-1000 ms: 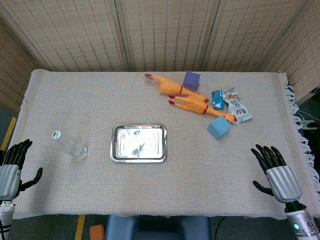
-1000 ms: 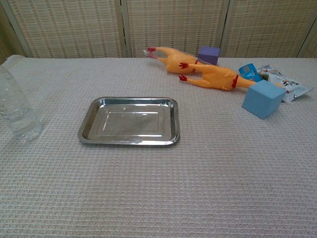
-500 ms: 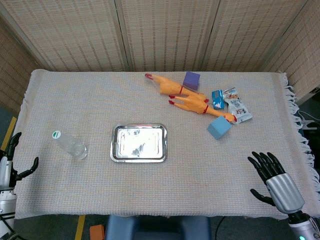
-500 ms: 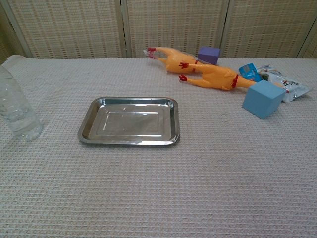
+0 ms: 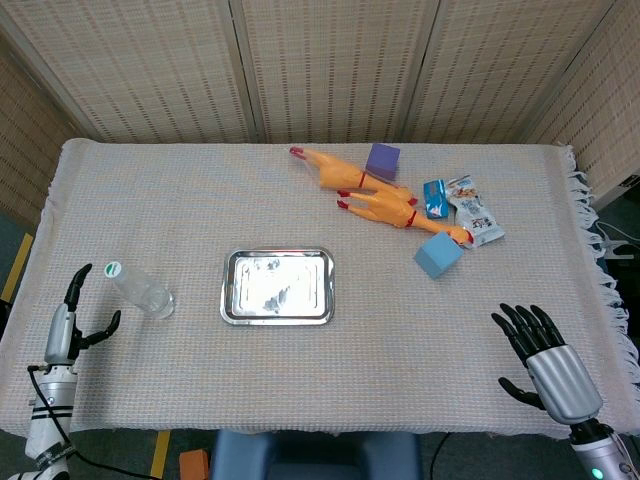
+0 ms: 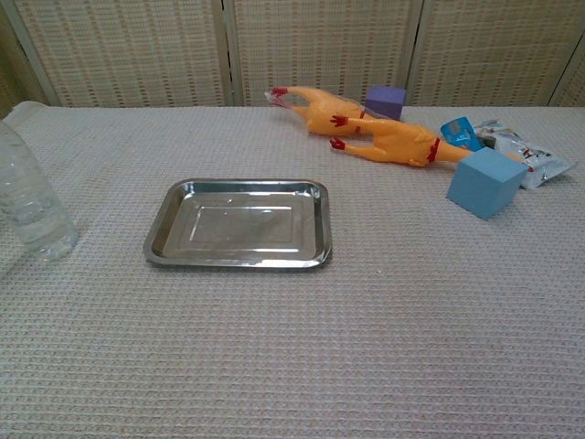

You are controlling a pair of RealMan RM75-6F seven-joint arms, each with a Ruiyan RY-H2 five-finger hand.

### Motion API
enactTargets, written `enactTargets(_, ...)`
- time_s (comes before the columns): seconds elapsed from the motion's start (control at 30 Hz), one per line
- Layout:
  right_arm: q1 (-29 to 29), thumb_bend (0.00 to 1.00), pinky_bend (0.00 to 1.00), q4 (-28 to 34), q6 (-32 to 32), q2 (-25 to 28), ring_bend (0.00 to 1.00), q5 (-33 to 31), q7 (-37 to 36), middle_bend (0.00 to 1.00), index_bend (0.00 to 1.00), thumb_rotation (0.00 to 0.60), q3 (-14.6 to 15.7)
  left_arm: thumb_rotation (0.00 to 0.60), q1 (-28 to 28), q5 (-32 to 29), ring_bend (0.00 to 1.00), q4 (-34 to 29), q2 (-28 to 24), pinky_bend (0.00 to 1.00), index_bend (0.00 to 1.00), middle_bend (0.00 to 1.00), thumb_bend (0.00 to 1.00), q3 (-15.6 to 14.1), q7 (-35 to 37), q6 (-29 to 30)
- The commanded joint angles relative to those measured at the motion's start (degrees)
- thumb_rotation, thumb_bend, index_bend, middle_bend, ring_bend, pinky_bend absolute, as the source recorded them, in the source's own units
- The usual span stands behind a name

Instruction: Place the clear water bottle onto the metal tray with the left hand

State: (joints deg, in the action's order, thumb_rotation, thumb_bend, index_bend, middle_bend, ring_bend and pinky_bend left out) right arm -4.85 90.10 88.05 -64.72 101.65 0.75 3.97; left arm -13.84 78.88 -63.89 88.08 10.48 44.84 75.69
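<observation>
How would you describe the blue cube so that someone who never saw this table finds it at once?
Start at the metal tray mid-table and look right. Past it lies a yellow rubber chicken; the blue cube sits by its head. The purple cube is further back.

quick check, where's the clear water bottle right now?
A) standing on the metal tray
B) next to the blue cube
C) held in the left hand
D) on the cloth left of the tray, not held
D: the clear water bottle stands on the cloth left of the metal tray, and the left hand is apart from it with fingers spread.
</observation>
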Motion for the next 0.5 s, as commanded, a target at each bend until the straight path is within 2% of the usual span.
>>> enactTargets(0.03, -0.03, 0.09, 0.00, 0.02, -0.10, -0.03, 0.00, -0.24, 0.11, 0.00, 0.00, 0.600, -0.13, 0.600, -0.42, 0.68, 0.00, 0.00, 0.44, 0.05, 0.00, 0.00, 0.32, -0.45, 1.37, -0.53)
enactTargets(0.2, -0.12, 0.09, 0.00, 0.01, -0.47, -0.10, 0.00, -0.28, 0.36, 0.00, 0.00, 0.600, -0.07, 0.600, -0.84, 1.75, 0.00, -1.16, 0.35, 0.05, 0.00, 0.00, 0.32, -1.20, 3.22, -1.17)
enactTargets(0.5, 0.12, 0.09, 0.00, 0.05, 0.12, 0.18, 0.00, 0.13, 0.10, 0.00, 0.00, 0.600, 0.13, 0.600, -2.82, 0.95, 0.00, 1.04, 2.95, 0.04, 0.00, 0.00, 0.32, -0.65, -1.49, -2.82)
